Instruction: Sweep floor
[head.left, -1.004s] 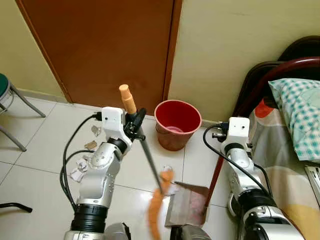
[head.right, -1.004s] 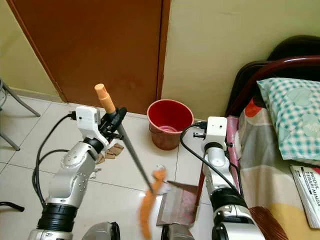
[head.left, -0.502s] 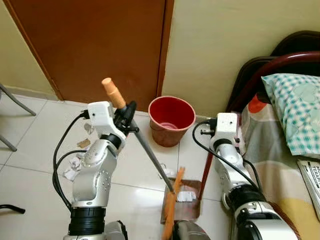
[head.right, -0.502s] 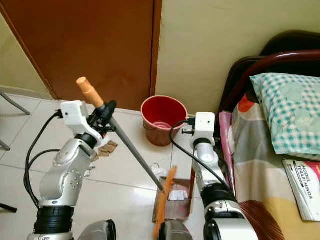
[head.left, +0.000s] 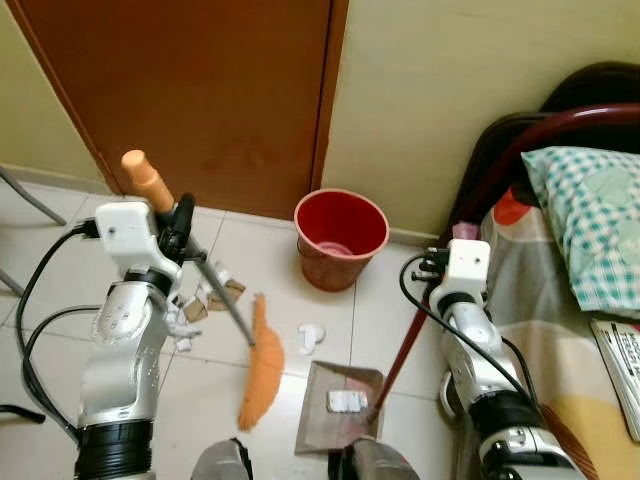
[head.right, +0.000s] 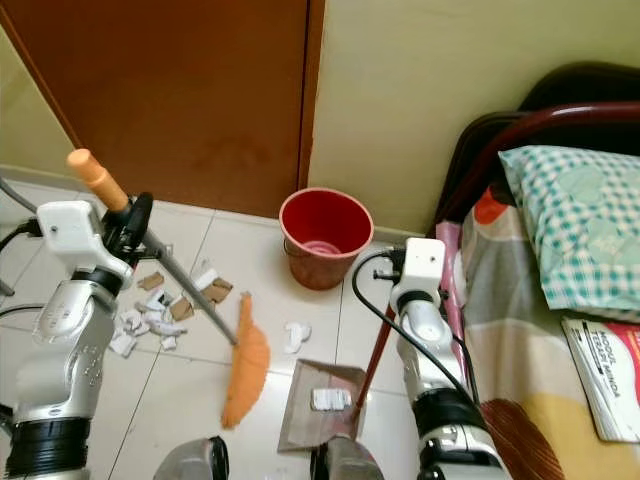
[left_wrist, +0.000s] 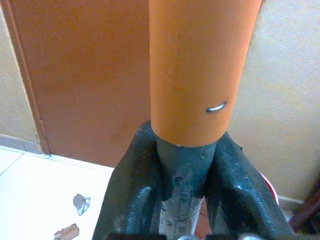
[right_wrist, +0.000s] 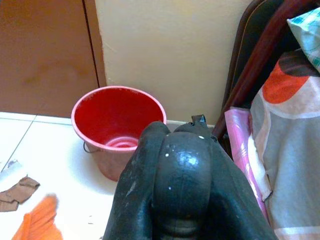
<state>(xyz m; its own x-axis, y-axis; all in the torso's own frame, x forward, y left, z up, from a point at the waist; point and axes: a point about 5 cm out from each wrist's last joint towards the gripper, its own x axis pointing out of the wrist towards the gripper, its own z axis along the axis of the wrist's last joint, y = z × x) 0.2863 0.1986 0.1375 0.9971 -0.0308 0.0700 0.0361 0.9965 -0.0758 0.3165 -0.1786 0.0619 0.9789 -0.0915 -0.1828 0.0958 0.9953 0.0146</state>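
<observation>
While the left gripper (left_wrist: 182, 192) is clamped on the broom (head.left: 262, 365) just below its orange cap, bristles down beside the dustpan (head.left: 340, 420), the long light shaft looks prone to swing, and the right gripper (right_wrist: 182, 185) is shut on the dustpan's handle.

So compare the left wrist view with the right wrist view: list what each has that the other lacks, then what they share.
Left wrist view, not the right: the left gripper shut on the broom handle, the orange grip above the grey shaft.
Right wrist view, not the left: the right gripper, the open mouth of the red bucket, the orange bristles, the dark bed frame and the patterned sheet.
Shared: the brown door, the cream wall, the white tiled floor and scraps on it.
</observation>
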